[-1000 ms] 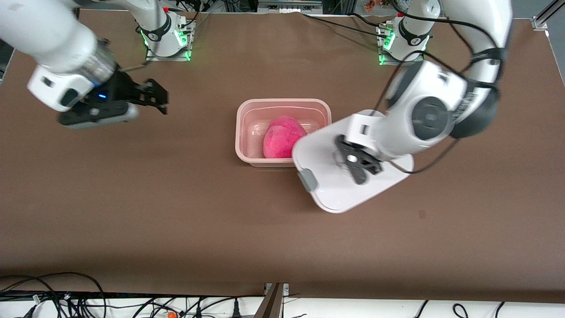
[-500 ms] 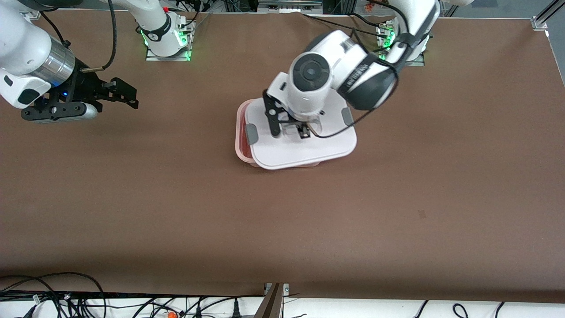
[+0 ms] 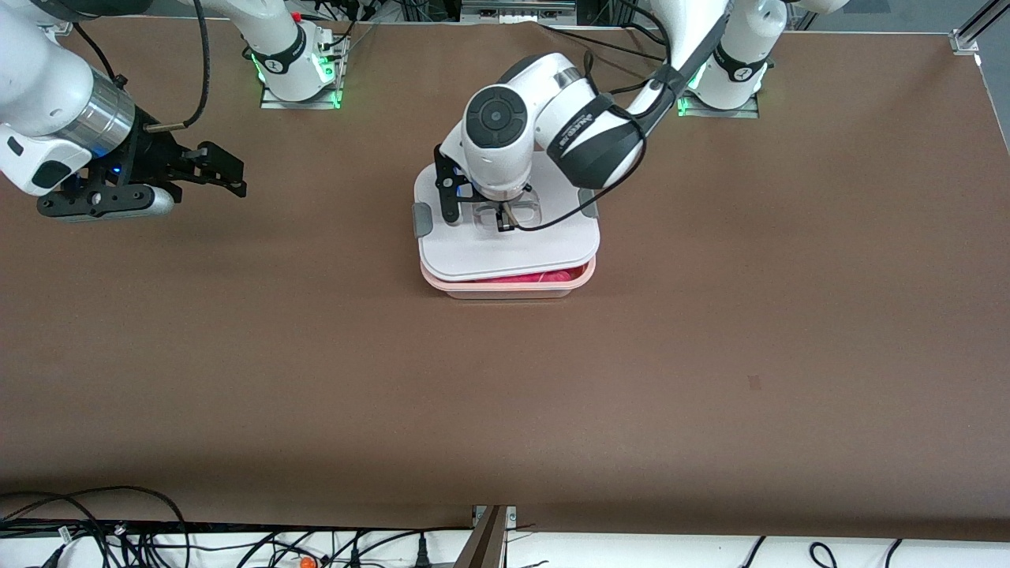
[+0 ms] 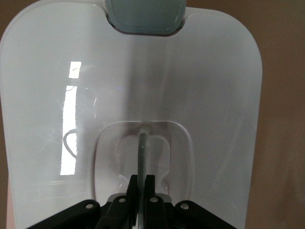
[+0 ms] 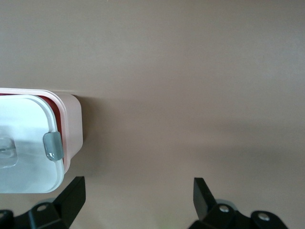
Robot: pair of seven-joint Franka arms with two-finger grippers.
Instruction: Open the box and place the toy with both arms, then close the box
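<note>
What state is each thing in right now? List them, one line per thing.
box: upright on the table, not yet sealed.
lid: held over the box, front edge of the tub showing below it.
toy: inside the box, mostly covered.
left gripper: jaws shut on the lid's clear handle.
right gripper: jaws open, empty, waiting toward the right arm's end of the table.

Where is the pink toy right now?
The toy is inside the box mid-table; in the front view only a pink sliver peeks out under the lid, which the left pincer holds over it.
</note>
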